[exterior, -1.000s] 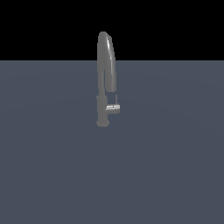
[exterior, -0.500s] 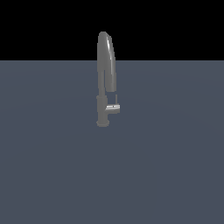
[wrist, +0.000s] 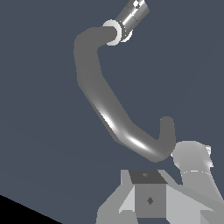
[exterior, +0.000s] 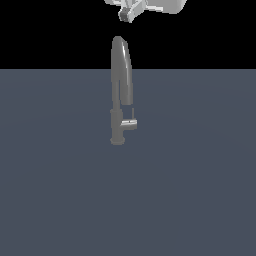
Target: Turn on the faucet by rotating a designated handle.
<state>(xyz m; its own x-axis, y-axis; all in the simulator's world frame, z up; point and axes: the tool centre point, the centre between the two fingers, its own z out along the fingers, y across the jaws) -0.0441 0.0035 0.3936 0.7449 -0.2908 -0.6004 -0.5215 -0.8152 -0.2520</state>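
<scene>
Now the robot's gripper (exterior: 131, 11) has come into the top of the exterior view, where a moment ago only the tap showed. It hangs high above the tap, well apart from it. Only a small part of it shows, so I cannot tell if the jaws are apart or together.

Next comes the big flat table (exterior: 60, 190). It is dark grey-blue.

The faucet (exterior: 121, 75) stands near the middle of the table, on a short round base. It is tall, dark grey and shiny, with a long bent spout. It looks like hard metal that will not bend or break. It seems fixed to the table, so it should not tip over. The smooth shine may make it slippery.

The smallest part is the handle (exterior: 129, 123). It is a short grey stub that sticks out low on the faucet, toward the exterior view's right. A thin pin stands up from it. The handle looks light and easy to turn, but small. I think the best spot to hold is the end of the stub, with the jaws closing on both sides. Grabbing the big spout would not help.
</scene>
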